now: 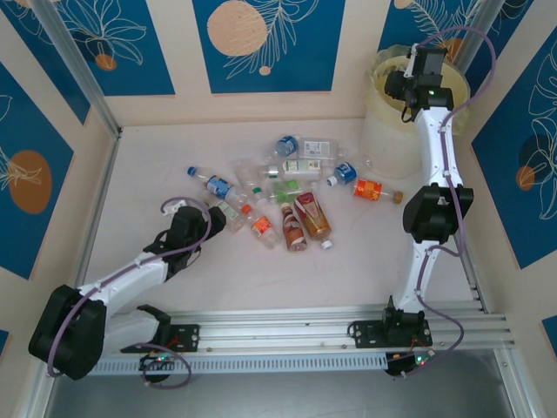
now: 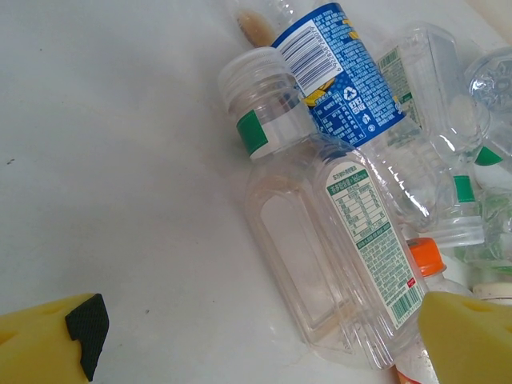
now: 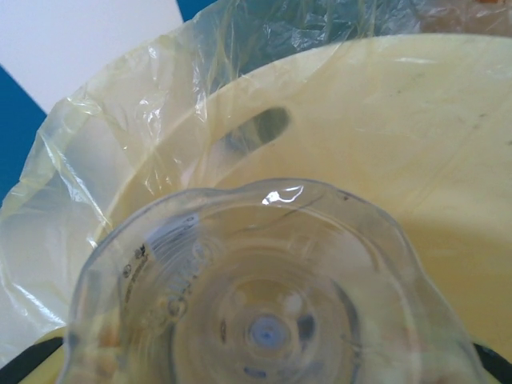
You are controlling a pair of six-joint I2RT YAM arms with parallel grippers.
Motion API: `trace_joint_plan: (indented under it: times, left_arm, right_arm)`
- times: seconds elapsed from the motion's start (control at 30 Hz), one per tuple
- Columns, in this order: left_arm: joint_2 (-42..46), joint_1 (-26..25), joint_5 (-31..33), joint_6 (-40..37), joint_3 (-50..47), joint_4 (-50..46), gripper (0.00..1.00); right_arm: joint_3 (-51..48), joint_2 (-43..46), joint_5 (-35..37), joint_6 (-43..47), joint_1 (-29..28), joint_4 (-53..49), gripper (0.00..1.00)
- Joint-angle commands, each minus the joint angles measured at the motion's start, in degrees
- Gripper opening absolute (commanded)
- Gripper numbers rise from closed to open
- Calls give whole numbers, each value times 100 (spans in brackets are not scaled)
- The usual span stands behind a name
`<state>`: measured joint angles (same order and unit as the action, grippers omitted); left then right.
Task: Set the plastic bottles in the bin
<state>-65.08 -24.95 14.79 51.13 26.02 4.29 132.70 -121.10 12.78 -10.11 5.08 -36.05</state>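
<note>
Closest to the lens, a clear bottle point(image 3: 264, 320) is hanging in the clamped right hand point(image 1: 399, 87) over the bin point(image 1: 383, 131). Released off-centre, it could be snagging the loose liner point(image 3: 96, 160) and tumbling outside. Other plastic bottles point(image 1: 291, 196) are lying piled on the table point(image 1: 130, 174), where the wide-open left hand point(image 1: 213, 218) is straddling a slick square bottle point(image 2: 320, 264) that may skid.

White links, black joint housings on left arm point(image 1: 130, 277) and right arm point(image 1: 435, 148). Purple cables point(image 1: 460, 329) loop along both, green lights point(image 1: 418, 358) at bases. Left fingers point(image 2: 472, 336) yellow, one with black pad point(image 2: 86, 324).
</note>
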Motion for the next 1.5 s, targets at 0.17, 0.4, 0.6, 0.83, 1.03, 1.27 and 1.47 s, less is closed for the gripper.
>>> trace_joint_plan:
  times: [0.17,0.4,0.6,0.83,1.03,1.27,1.47]
  left_arm:
    - [-57,87,-73,65,215,86,100]
    - [122,170,87,-7,281,-326,100]
    - [241,303,96,-62,297,-473,100]
    - [185,407,-122,-77,387,-506,100]
    - [88,513,-294,-120,506,-483,100]
    - [-104,601,-593,-20,708,-528,100]
    - [-294,622,-1078,-301,1136,-831,100]
  right_arm:
    - [174,9,251,-202,105,-138,60]
    - [300,88,667,-391,124,-296,69]
    - [-41,690,739,-487,97,-136,80]
    - [-1133,2016,269,-452,-147,-33,100]
    - [-3775,3730,-879,-100,-358,649,100]
    - [-5767,4290,-1671,1869,-428,647,100]
    - [-5799,3263,-1290,3723,-669,-679,100]
